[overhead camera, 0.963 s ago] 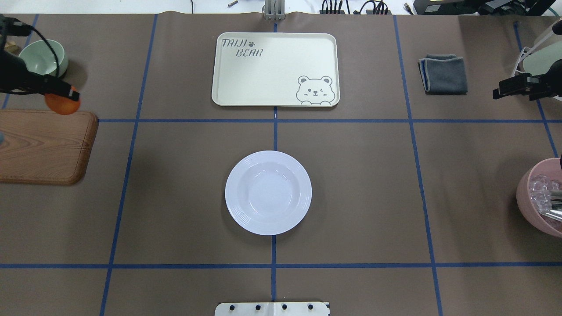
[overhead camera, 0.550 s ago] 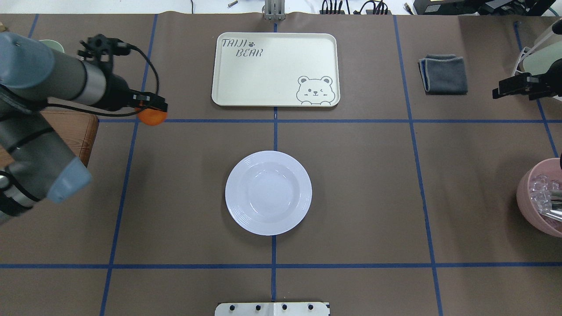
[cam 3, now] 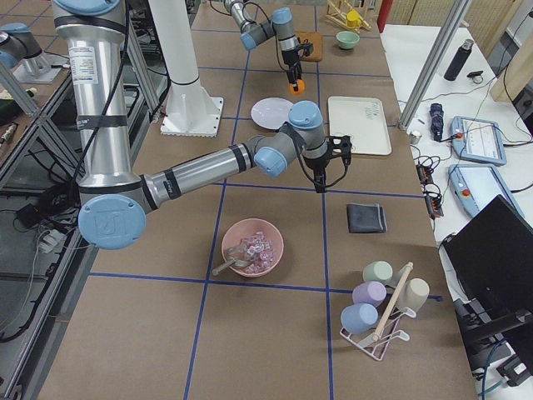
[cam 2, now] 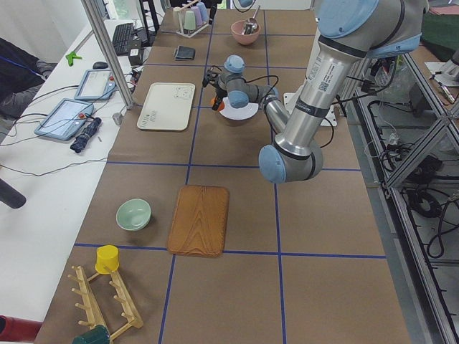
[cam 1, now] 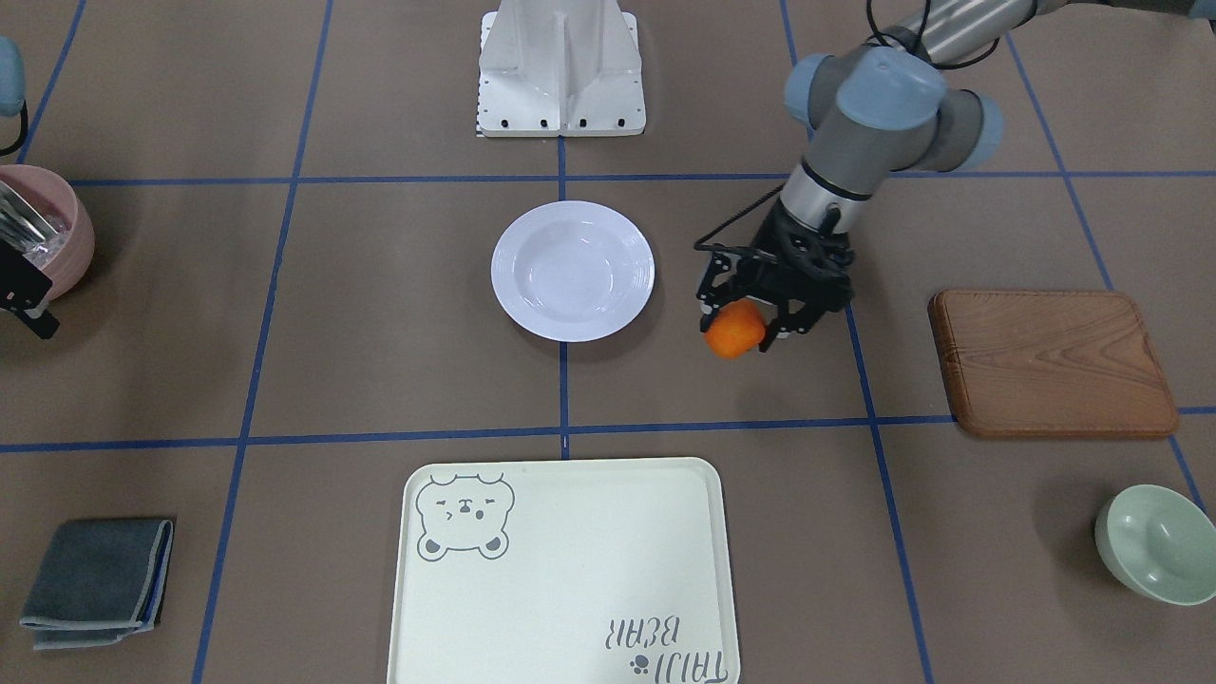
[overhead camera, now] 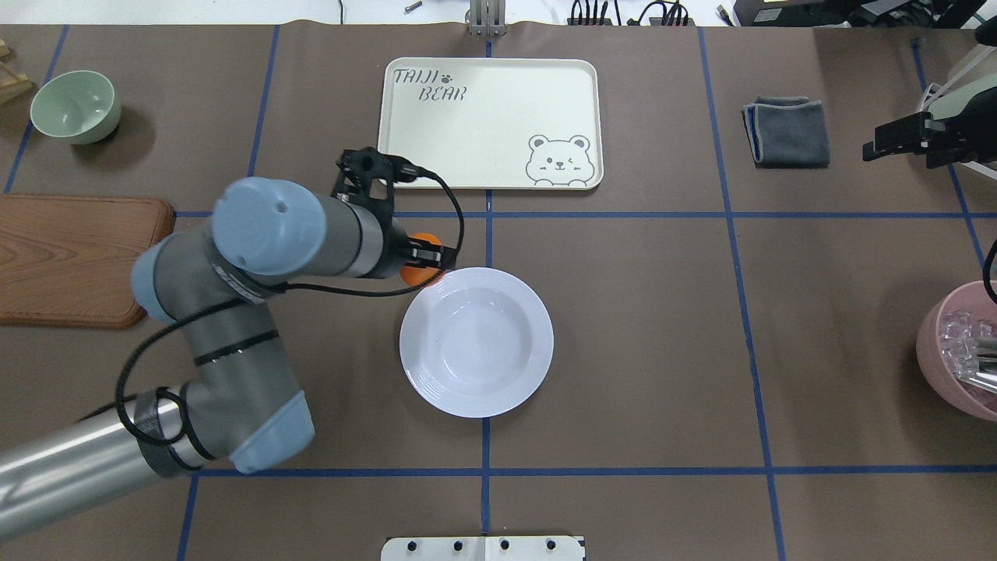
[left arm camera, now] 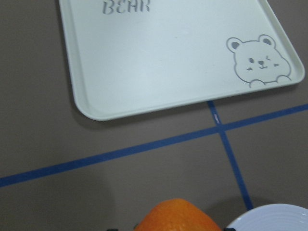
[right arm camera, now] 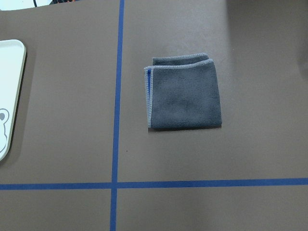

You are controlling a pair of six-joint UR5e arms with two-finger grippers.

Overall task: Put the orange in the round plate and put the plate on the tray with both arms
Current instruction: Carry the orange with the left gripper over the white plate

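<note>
Left jaws grip the orange (cam 1: pixel 733 329), held above the tabletop (cam 1: pixel 380 332) just off the plate (cam 1: pixel 572 271) rim. Plate ctr lies slightly to robot's left, so left arm (overhead camera: pixel 265 234) is nearer. Right jaws hang by the cloth (overhead camera: pixel 787 131), fully open. Tray (cam 1: pixel 570 570) sits beyond plate.

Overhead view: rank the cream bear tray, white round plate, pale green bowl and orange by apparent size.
Largest to smallest:
1. cream rectangular bear tray
2. glossy white round plate
3. pale green bowl
4. small bright orange, partly hidden in the left gripper, yet clearly smallest
</note>
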